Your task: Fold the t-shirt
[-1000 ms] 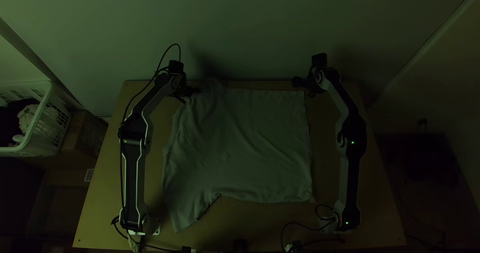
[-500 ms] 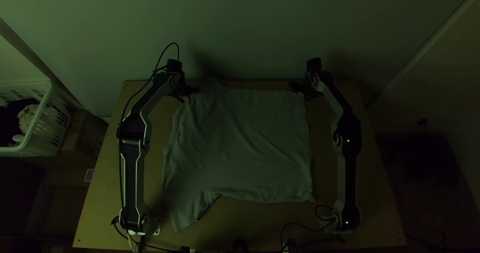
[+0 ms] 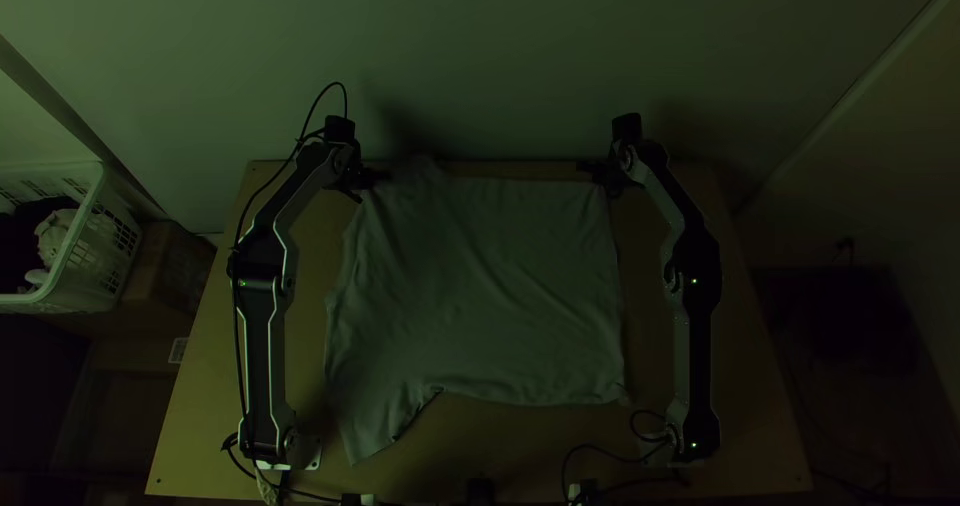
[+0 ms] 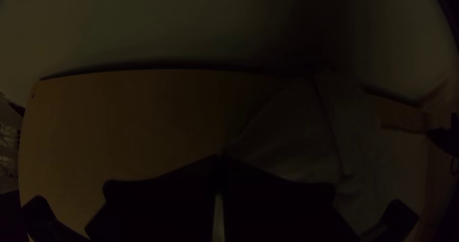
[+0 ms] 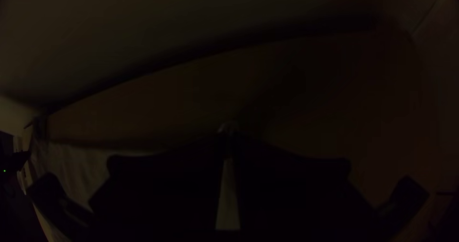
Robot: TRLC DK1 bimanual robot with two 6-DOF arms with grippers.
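The grey t-shirt (image 3: 480, 286) lies mostly spread on the table with light wrinkles; one part sticks out toward the near left. At its far left corner is my left gripper (image 3: 368, 183), open just above the fabric. My right gripper (image 3: 606, 180) is at the far right corner. In the left wrist view, the left gripper (image 4: 220, 158) has its fingers apart at the edge of the t-shirt (image 4: 291, 137). In the right wrist view, the right gripper (image 5: 228, 136) is open, and the t-shirt (image 5: 81, 165) extends to one side.
Bare wooden table (image 3: 200, 386) surrounds the shirt. A wall stands right behind the table's far edge. A white basket (image 3: 85, 256) with clothes and a cardboard box (image 3: 165, 271) are beyond the left side. Cables (image 3: 605, 448) lie near the arms' bases.
My right gripper has moved down over the shirt's far right corner. My left gripper has shifted slightly left.
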